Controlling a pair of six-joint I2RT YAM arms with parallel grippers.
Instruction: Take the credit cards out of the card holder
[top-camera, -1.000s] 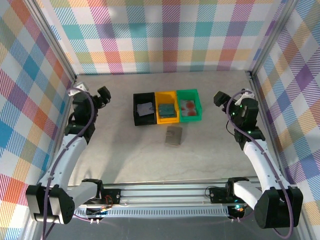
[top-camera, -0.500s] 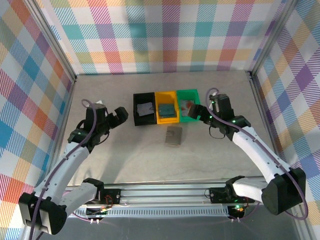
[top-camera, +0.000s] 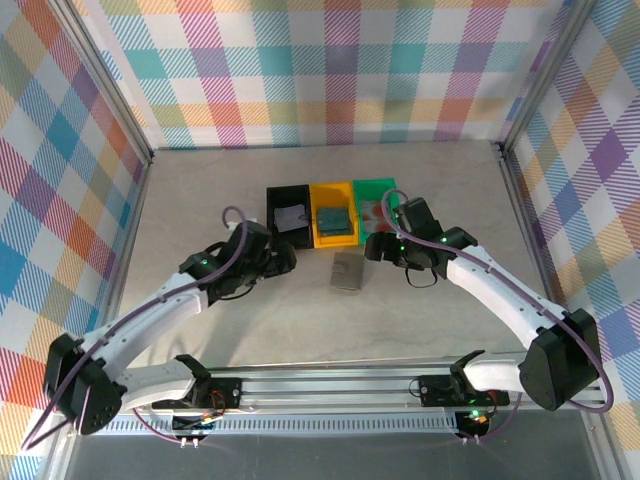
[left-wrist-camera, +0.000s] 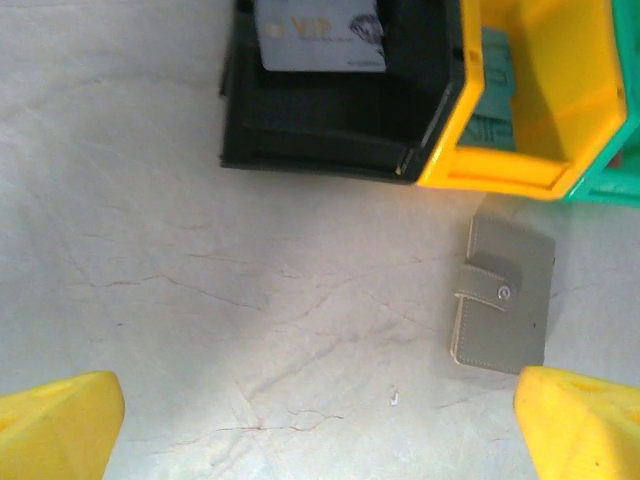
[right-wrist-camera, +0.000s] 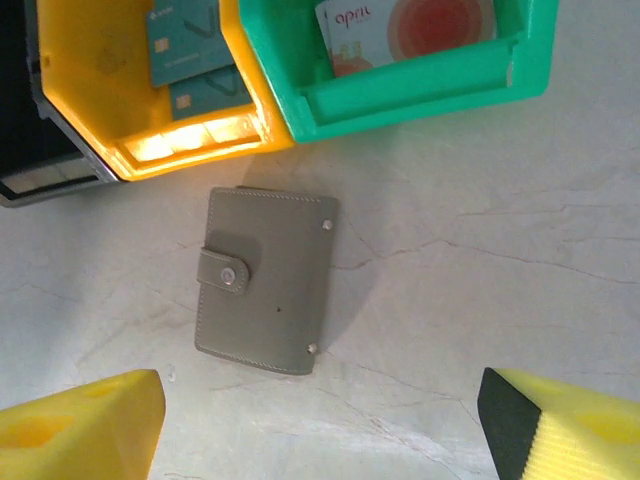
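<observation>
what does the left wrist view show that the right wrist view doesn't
Left wrist, not right wrist: the grey card lying in the black tray. Right wrist, not left wrist: the pink card in the green tray. Both: the closed holder, strap snapped shut, lying near the yellow tray.

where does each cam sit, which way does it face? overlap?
Top external: above, behind the arms, facing down; shows left end effector, right end effector.
Left wrist: on that wrist, facing down at the table; yellow fingers in lower corners.
Right wrist: likewise, own yellow fingers in lower corners.
Shared: closed card holder, all three.
</observation>
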